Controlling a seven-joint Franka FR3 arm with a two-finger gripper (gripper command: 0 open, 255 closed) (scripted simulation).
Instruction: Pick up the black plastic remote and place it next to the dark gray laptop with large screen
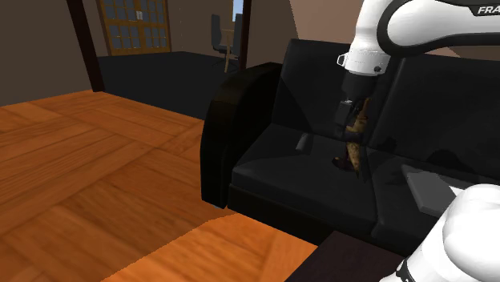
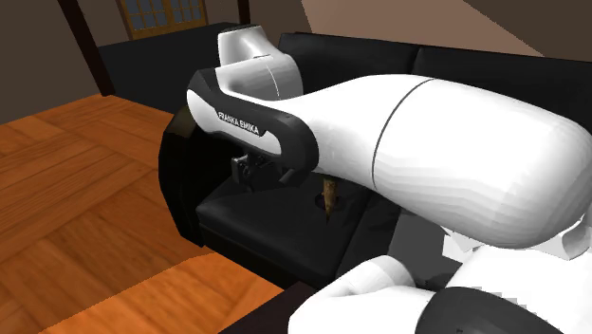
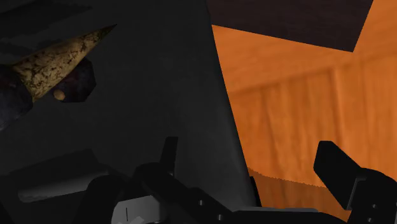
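A small dark grey slab, which I take for the remote, lies on the left seat cushion of a black sofa. My gripper hangs above the seat, to the right of the remote and apart from it. Its fingers stand open in the wrist view, with nothing between them. A grey shape beside the left finger may be the remote; I cannot tell. The grey laptop rests on the right cushion. In the second exterior view the gripper shows under the white arm.
A brown speckled cone-shaped object stands on the seat just behind the gripper. The sofa's rounded armrest rises at the left. Orange wooden floor spreads in front of the sofa.
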